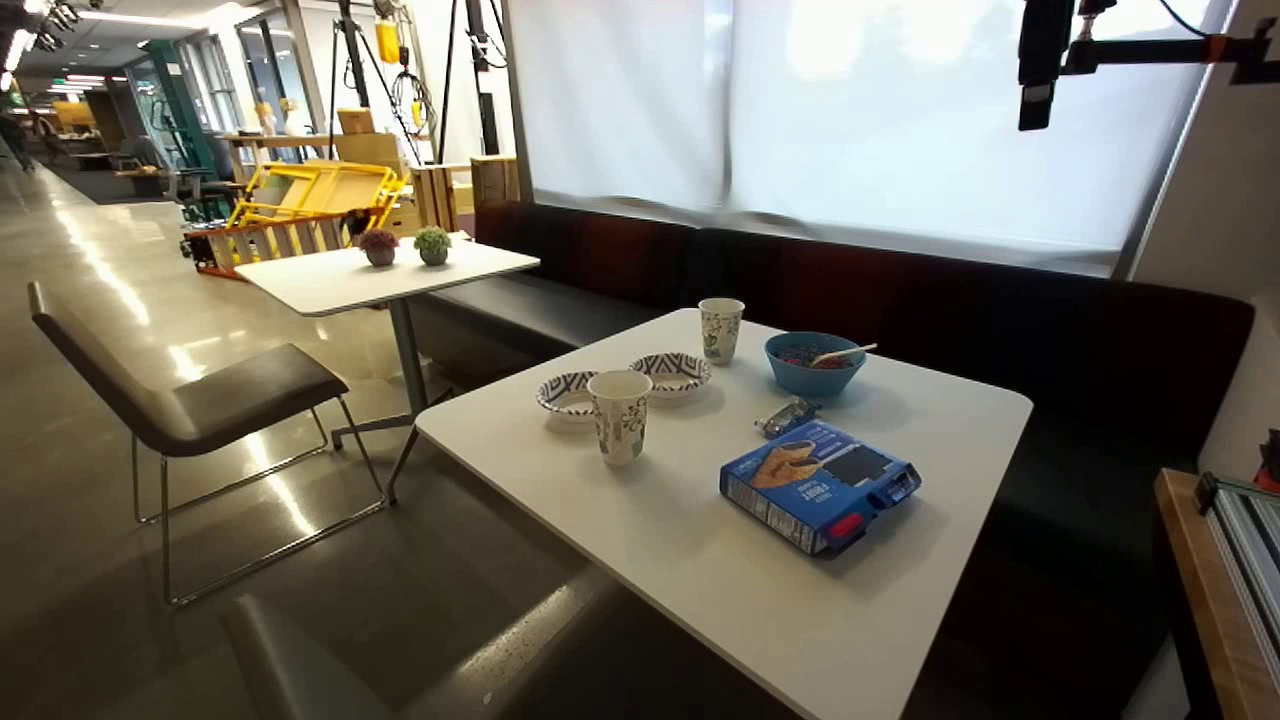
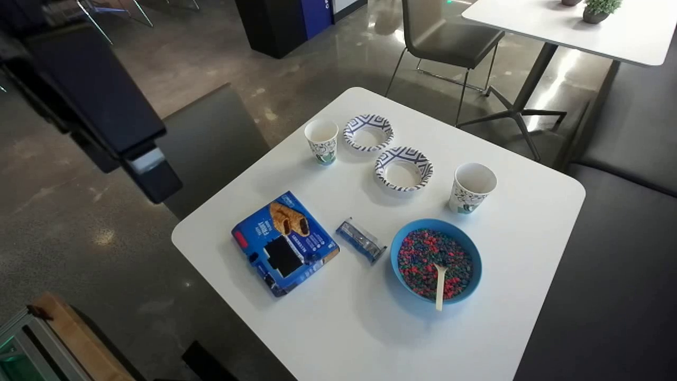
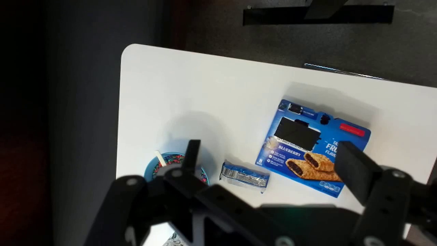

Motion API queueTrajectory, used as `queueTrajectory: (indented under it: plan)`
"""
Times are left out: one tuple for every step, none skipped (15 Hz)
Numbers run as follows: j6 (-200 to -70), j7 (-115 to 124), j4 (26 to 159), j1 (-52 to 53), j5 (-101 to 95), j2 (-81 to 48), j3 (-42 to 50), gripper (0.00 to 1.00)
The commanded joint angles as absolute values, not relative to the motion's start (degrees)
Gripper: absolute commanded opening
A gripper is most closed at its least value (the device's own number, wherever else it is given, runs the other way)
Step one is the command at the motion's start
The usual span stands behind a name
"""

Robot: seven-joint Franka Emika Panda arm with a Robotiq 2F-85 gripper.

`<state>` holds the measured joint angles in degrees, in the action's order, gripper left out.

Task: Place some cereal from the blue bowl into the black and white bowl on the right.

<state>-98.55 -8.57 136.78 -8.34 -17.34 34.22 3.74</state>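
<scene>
The blue bowl (image 1: 815, 380) stands on the table, full of red, blue and green cereal (image 2: 418, 259). A pale spoon (image 2: 440, 288) leans on its rim. In the wrist view the blue bowl (image 3: 149, 172) is partly hidden behind a gripper finger. Two white paper bowls with a dark zigzag pattern stand near each other; the one nearer the blue bowl (image 2: 404, 154) is further right in both exterior views than the second (image 2: 368, 121). Both are out of the wrist view. My gripper (image 3: 273, 160) is open and empty, high above the table, apart from everything.
A blue printed box (image 2: 285, 241) lies flat on the table (image 2: 328, 328) beside a wrapped bar (image 2: 361, 241). One paper cup (image 2: 470, 188) stands by the blue bowl, another (image 2: 321, 142) by the patterned bowls. A dark bench (image 1: 590, 310) runs along the window side.
</scene>
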Motion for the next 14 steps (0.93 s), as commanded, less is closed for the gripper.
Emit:
queueTrajectory:
  plan:
    - [-98.2, -8.1, 136.6, -7.1, -17.8, 34.2, 4.7, 1.0]
    - [-98.2, -8.1, 136.6, -7.1, -17.8, 34.2, 4.7, 1.0]
    - [-99.6, -10.7, 136.3, -6.9, -18.8, 32.9, 5.8, 1.0]
    - [-100.4, -12.1, 136.1, -6.9, -19.4, 32.1, 6.5, 1.0]
    - [-102.2, -14.1, 136.1, -6.9, -20.5, 31.1, 7.4, 1.0]
    - [-104.8, -17.5, 136.0, -6.9, -22.1, 29.5, 8.9, 1.0]
    - [-105.9, -19.9, 135.5, -7.0, -22.5, 27.9, 10.1, 1.0]
    - [-107.3, -23.8, 134.9, -7.2, -24.5, 25.8, 11.3, 1.0]
    - [-109.8, -26.9, 134.9, -7.0, -23.7, 24.2, 13.3, 1.0]
    - [-112.0, -29.0, 134.9, -7.0, -23.1, 22.7, 14.4, 1.0]
    - [-115.8, -30.0, 135.8, -7.1, -23.3, 21.9, 14.9, 1.0]
    - [-118.2, -30.0, 136.6, -7.4, -24.2, 21.1, 14.5, 1.0]
    - [-120.1, -28.1, 137.1, -7.9, -25.2, 20.2, 13.7, 1.0]
    - [-121.7, -26.6, 137.4, -8.2, -26.3, 19.4, 12.9, 1.0]
